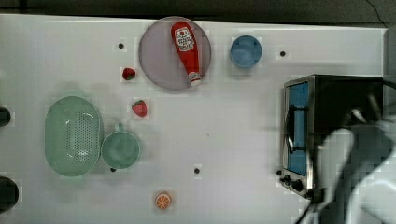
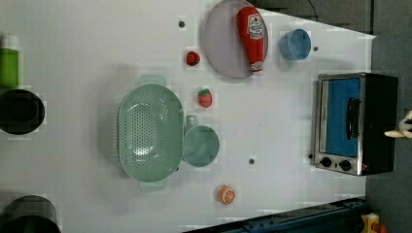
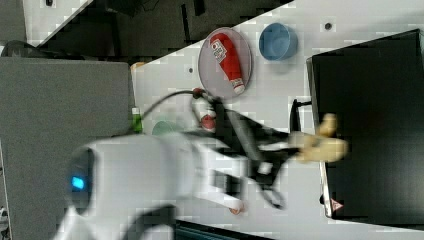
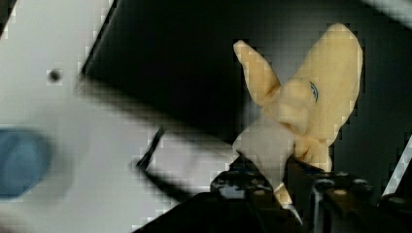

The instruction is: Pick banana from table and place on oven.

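My gripper is clamped on the banana, which sticks straight out past my fingertips over the oven top; it looks clear of the black surface, so lowering comes next

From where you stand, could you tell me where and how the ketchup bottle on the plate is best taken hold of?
Grip the ketchup bottle across its wide red body, coming straight down from above. It lies flat on the plate, so both long sides are free; the white cap end tapers too narrow for a sure hold.

matte black oven, glossy white table
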